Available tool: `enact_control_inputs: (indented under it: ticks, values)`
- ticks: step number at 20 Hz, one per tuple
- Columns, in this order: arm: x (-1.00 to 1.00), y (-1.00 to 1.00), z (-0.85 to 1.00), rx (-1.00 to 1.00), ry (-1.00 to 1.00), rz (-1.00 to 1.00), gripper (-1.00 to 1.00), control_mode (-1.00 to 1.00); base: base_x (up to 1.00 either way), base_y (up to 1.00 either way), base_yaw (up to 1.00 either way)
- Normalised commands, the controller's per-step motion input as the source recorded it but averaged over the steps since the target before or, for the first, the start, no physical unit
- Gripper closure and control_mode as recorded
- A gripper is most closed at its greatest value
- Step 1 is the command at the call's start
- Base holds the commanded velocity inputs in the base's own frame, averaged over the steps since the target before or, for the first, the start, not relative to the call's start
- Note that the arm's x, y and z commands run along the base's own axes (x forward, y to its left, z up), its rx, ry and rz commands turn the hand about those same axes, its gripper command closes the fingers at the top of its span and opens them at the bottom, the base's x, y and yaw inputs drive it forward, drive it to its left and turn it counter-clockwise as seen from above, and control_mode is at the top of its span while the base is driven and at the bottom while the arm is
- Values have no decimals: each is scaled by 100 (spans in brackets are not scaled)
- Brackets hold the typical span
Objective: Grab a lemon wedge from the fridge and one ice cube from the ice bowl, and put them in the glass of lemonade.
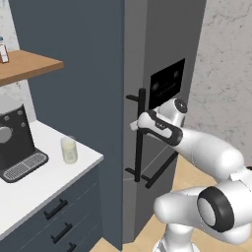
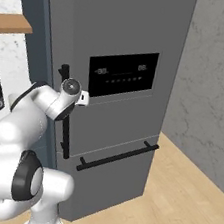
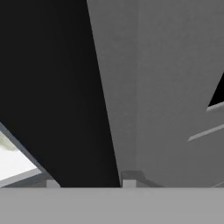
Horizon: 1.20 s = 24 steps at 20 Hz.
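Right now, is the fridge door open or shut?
Shut: the fridge door sits flush with its front, no shelves showing, while the gripper is at the vertical handle.

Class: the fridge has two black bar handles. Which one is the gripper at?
The upright black bar handle on the dark grey fridge; the gripper is at it. The other handle lies lower, horizontal.

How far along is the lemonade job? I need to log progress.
Nothing looks finished: the fridge door is shut, and the glass of lemonade stands on the white counter beside the coffee machine. In hand: the pincer is at the vertical door handle; a firm grip isn't clear. Left: open the door, fetch the wedge, then the ice, drop both in.
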Motion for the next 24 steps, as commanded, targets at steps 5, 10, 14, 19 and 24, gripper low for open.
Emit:
enact_control_inputs:
  ticks: [5,10,14,19,24]
  values:
    - [0,-32,1,-2,0,-5,100,-100,0,0,0]
    - [-19,-83,11,1,0,-16,100,-100,0,0,0]
    - [-30,-95,13,6,0,-21,100,-100,0,0,0]
    - [-31,-100,18,11,0,-24,100,-100,0,0,0]
    - [-37,-100,27,14,0,-25,100,-100,0,0,0]
